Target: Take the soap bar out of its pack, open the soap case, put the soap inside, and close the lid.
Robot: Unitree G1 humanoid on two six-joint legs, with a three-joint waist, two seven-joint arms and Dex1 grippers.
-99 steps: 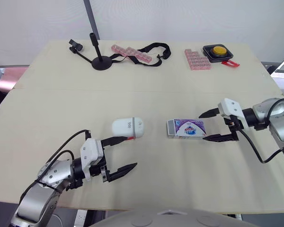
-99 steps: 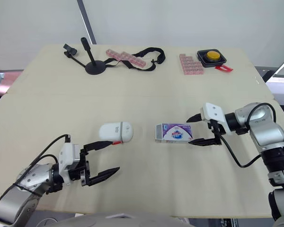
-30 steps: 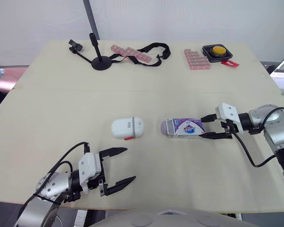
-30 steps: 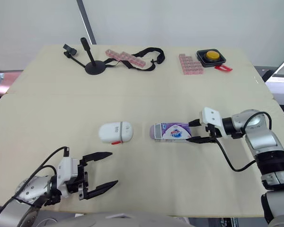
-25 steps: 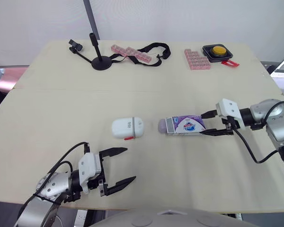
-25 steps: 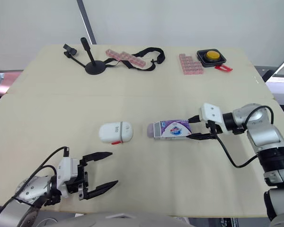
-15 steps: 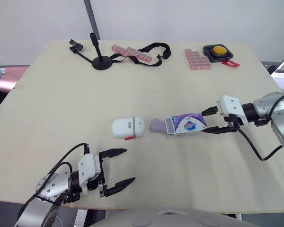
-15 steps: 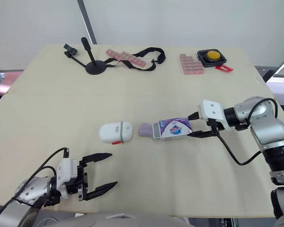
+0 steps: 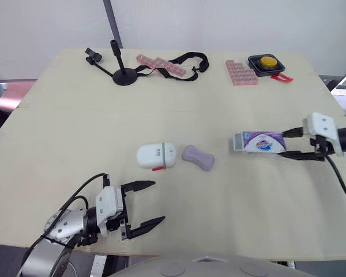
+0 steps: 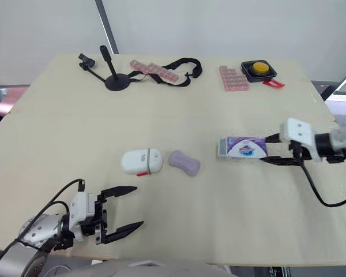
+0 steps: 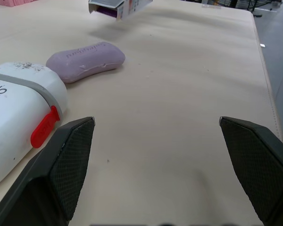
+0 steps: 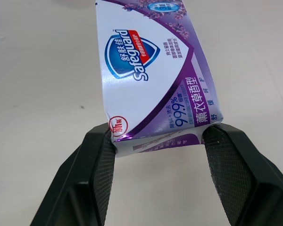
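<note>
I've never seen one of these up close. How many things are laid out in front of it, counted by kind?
Soap bar: 1
Soap case: 1
Soap pack, held by the right gripper: 1
Pink block sets: 2
Black stand: 1
Black strap: 1
Yellow button: 1
Red tag: 1
Total: 9

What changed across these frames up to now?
The right gripper closed on the soap pack and pulled it toward the robot's right; the soap bar slid out and lies beside the soap case. The left gripper drew back from the case, open. The case stayed put, shut.
</note>
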